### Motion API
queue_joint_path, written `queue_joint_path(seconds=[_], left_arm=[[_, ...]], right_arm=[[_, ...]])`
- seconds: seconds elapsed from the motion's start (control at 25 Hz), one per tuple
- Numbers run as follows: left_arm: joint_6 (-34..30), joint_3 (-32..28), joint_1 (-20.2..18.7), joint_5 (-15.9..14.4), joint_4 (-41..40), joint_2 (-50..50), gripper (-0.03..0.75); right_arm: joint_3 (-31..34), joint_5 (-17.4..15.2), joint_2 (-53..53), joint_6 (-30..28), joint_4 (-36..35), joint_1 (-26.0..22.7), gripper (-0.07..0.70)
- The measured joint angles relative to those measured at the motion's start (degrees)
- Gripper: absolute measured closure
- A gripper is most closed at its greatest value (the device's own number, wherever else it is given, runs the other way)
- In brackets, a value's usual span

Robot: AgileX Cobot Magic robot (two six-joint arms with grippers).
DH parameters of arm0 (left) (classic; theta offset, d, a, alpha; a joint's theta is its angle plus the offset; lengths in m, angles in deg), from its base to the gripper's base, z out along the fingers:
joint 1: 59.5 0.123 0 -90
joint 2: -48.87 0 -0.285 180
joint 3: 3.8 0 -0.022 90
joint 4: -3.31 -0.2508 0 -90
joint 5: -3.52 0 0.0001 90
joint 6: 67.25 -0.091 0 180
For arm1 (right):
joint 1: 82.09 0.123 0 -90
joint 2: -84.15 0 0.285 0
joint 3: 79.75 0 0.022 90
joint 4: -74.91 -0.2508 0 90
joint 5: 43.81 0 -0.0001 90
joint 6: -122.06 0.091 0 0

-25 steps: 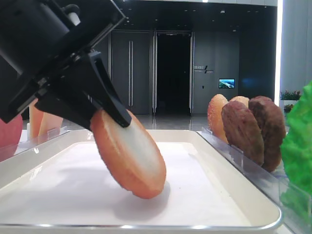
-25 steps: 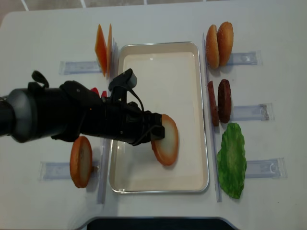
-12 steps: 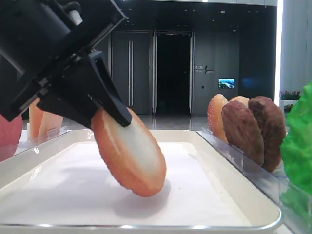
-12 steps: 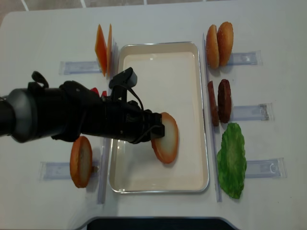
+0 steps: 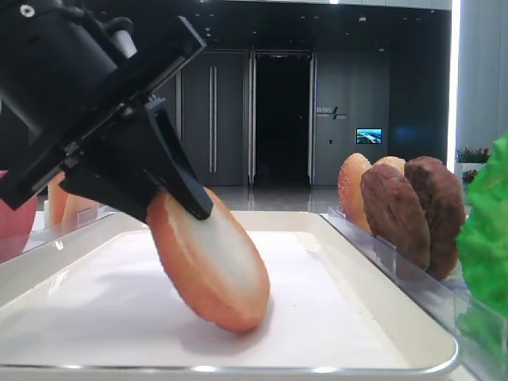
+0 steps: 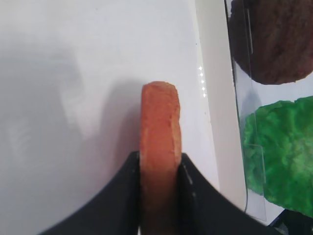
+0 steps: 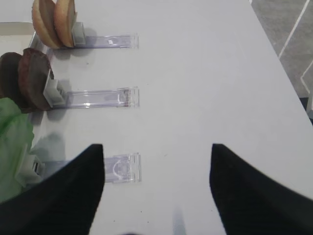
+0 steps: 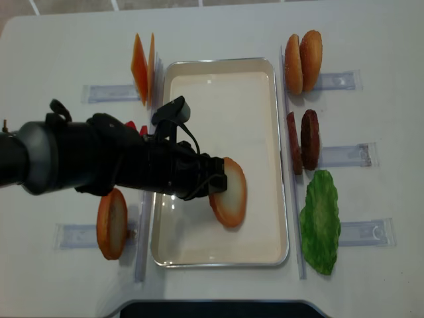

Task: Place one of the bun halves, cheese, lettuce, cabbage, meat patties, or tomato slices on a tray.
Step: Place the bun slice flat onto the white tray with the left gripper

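Observation:
A golden-brown bun half [image 8: 232, 192] stands tilted on its edge in the white tray [image 8: 218, 61], pale face up. Its lower rim touches the paper liner [image 5: 119, 302]. My left gripper [image 8: 215, 180] is shut on it, and in the left wrist view the two black fingers squeeze the bun half [image 6: 160, 122] from both sides. From the low side view the bun half [image 5: 210, 270] leans to the right under the left gripper [image 5: 186, 198]. My right gripper [image 7: 155, 147] hangs open over bare table, holding nothing.
Clear holders flank the tray. On the right stand two bun halves [image 8: 303, 61], meat patties [image 8: 303, 139] and lettuce [image 8: 320, 222]. On the left are cheese [image 8: 142, 66] and another bun half [image 8: 111, 222]. Tomato slices [image 8: 132, 126] peek out behind my left arm.
The left gripper has sunk slightly with the bun half, whose lower edge now sits a little lower on the liner. Nothing else has moved.

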Motion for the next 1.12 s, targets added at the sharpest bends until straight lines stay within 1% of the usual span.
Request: queue_joint_path(seconds=[0.16,0.28,0.36,0.44,0.52,0.6,0.68,0.8,0.96,1.04,1.12], left_arm=[[0.1,0.1,0.0,0.0,0.2,0.1,0.574],[1.5,0.1,0.0,0.0,-1.4,0.1,0.573],[2.9,0.1,0.0,0.0,-3.6,0.1,0.542],[5.1,0.1,0.0,0.0,-6.7,0.1,0.485],[8.8,0.1,0.0,0.0,-10.4,0.2,0.414],[12.9,0.1,0.0,0.0,-15.1,0.1,0.361],[18.2,0.1,0.0,0.4,-20.4,-0.4,0.328],[26.9,0.1,0.0,1.1,-29.4,-2.1,0.31],[38.2,0.1,0.0,1.0,-41.4,-3.9,0.305],[41.8,0.2,0.0,0.1,-46.2,-4.5,0.304],[44.8,1.2,0.0,-1.9,-50.0,-5.1,0.304]], right_arm=[[0.0,0.0,0.0,0.0,0.0,0.0,0.161],[0.0,0.0,0.0,0.0,0.0,0.0,0.161],[0.0,0.0,0.0,0.0,0.0,0.0,0.161],[0.0,0.0,0.0,0.0,0.0,0.0,0.161],[0.0,0.0,0.0,0.0,0.0,0.0,0.161],[0.0,0.0,0.0,0.0,0.0,0.0,0.161],[0.0,0.0,0.0,0.0,0.0,0.0,0.161],[0.0,0.0,0.0,0.0,0.0,0.0,0.161],[0.0,0.0,0.0,0.0,0.0,0.0,0.161],[0.0,0.0,0.0,0.0,0.0,0.0,0.161],[0.0,0.0,0.0,0.0,0.0,0.0,0.161]])
